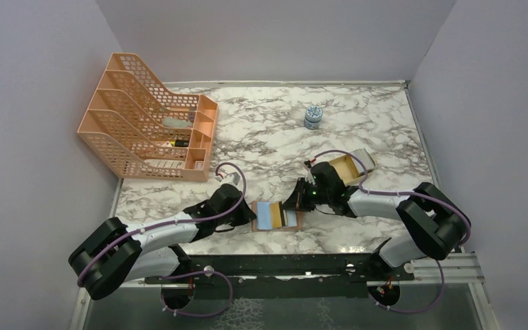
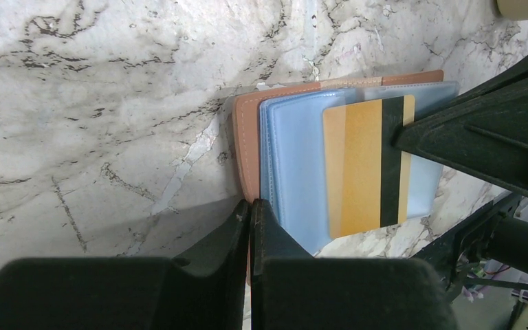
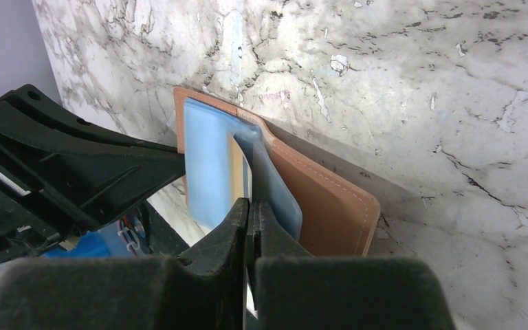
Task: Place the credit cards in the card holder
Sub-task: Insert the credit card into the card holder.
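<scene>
Centrally, in the lower middle of the overhead view, the card holder (image 1: pixel 277 215) is seen lying open on the marble tabletop (image 1: pixel 261 137), with its tan cover down and its pale blue sleeves (image 2: pixel 295 172) turned up. The left hand (image 2: pixel 251 204) is clenched on the holder's edge, and the tan leather is pinched between its fingers. A gold credit card (image 2: pixel 361 168) with a black stripe is gripped at one edge by the right hand (image 3: pixel 249 204), whose fingers are starting to open. The card is laid across the blue sleeves, with one end overhanging them. Whether it sits inside a sleeve cannot be told. An orange file rack (image 1: pixel 148 127) is placed at the upper left, a small blue jar (image 1: pixel 313 117) towards the upper middle, and a beige tray (image 1: pixel 344 168) just behind the right hand.
</scene>
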You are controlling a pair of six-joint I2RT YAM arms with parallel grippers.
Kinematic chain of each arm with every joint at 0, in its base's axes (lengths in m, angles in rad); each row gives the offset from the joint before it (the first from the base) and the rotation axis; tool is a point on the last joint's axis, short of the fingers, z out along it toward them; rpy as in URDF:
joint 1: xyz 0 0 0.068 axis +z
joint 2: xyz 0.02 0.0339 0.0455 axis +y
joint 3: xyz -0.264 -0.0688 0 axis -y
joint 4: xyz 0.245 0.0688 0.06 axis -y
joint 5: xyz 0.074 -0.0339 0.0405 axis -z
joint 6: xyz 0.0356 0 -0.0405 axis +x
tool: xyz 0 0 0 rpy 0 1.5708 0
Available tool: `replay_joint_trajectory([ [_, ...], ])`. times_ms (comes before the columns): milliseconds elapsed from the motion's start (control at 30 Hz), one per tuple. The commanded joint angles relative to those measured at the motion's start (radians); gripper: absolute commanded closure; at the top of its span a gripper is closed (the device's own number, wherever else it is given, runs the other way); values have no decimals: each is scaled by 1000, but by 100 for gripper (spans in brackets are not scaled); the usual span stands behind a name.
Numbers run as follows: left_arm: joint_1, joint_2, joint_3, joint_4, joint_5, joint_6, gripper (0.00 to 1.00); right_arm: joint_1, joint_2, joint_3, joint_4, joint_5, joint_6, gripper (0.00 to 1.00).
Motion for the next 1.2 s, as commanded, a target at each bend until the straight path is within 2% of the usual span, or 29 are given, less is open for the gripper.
replay_joint_trajectory([
  [0,-1,10,-19,37,44,-24,96,0,23,-16,22,32,11,97],
  [267,-1,11,-22,37,40,-30,97,0,-20,35,-159,104,-35,67],
  [433,-1,11,-17,36,40,-30,97,1,-47,39,-206,107,-48,54],
  [733,-1,17,-15,37,44,-34,98,14,-33,30,-185,71,-15,53],
  [1167,-1,27,-4,42,49,-33,98,69,26,12,-13,-1,143,52],
])
